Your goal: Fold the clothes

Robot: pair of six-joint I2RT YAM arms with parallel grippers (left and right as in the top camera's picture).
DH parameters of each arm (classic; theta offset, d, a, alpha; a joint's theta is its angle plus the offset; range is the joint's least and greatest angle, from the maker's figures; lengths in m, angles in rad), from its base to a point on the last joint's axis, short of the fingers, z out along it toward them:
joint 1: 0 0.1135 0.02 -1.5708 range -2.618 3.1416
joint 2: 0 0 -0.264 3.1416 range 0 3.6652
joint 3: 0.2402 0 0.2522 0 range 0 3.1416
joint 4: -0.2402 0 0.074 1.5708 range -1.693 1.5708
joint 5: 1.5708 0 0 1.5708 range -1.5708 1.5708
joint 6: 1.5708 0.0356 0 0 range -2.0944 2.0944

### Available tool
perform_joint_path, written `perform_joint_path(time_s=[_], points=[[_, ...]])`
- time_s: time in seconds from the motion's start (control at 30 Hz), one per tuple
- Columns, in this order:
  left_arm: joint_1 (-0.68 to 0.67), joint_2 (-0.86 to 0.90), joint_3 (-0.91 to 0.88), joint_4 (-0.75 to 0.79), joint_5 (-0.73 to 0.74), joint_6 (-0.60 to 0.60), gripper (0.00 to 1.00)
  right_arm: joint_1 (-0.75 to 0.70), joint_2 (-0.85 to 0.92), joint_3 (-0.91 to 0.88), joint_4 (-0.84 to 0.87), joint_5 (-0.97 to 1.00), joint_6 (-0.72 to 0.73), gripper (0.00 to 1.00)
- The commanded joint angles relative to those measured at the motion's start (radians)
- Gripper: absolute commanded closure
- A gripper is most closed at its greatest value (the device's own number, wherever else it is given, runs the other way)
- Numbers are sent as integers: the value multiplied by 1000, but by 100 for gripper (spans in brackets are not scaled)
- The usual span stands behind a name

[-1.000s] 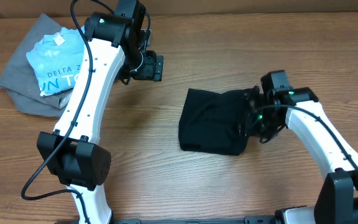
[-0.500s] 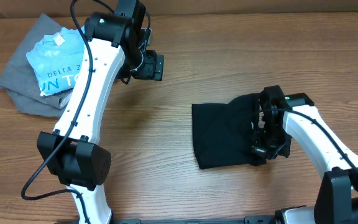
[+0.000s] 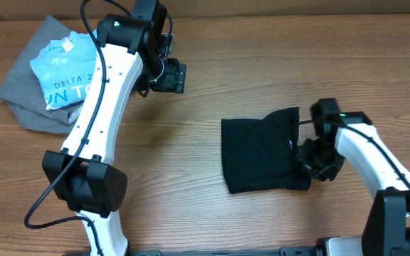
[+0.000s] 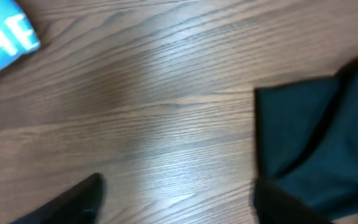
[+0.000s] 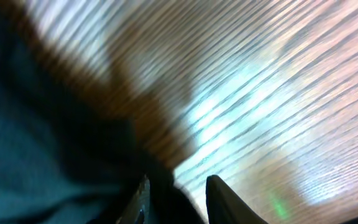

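Observation:
The clothes, a black T-shirt [image 3: 260, 151], lie folded into a rough rectangle right of the table's middle. My right gripper [image 3: 310, 159] is low at its right edge. In the right wrist view the right gripper [image 5: 176, 186] has its jaws parted, with a dark fold of the black T-shirt [image 5: 48, 143] lying between them against the left finger. My left gripper [image 3: 169, 76] hovers over bare wood at the back. Seen from the left wrist, the left gripper [image 4: 176, 208] is open and holds nothing, with the black T-shirt [image 4: 322, 137] off to its right.
A light blue T-shirt with white lettering [image 3: 66, 71] rests on a grey garment [image 3: 16, 99] at the back left; the light blue T-shirt's corner [image 4: 5, 40] shows in the left wrist view. The left arm's white link [image 3: 95, 114] slants across the left half of the table.
The black T-shirt has been drawn right and toward the front and lies flatter. My right gripper moved to its right edge and its jaws closed partway. The left arm stayed put.

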Motion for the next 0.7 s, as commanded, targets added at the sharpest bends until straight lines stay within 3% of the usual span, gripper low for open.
perform_joint_path(time_s=[0.0,0.17,0.37,0.47,0.53,0.67], points=[[-23,1,-1,5,122,140,37,-77,-10,26,7,-111,-54,72],[-73,17,-3,5,181,204,58,-159,-47,37,4,-280,-118,72],[-152,59,-41,26,182,204,80,-165,-158,37,5,-570,-336,72],[-190,84,-92,64,191,198,94,-131,-207,35,-18,-574,-339,81],[-208,107,-123,93,220,196,96,-97,-215,24,-23,-562,-331,86],[-231,154,-187,175,340,196,96,-13,-190,-49,42,-447,-253,85]])
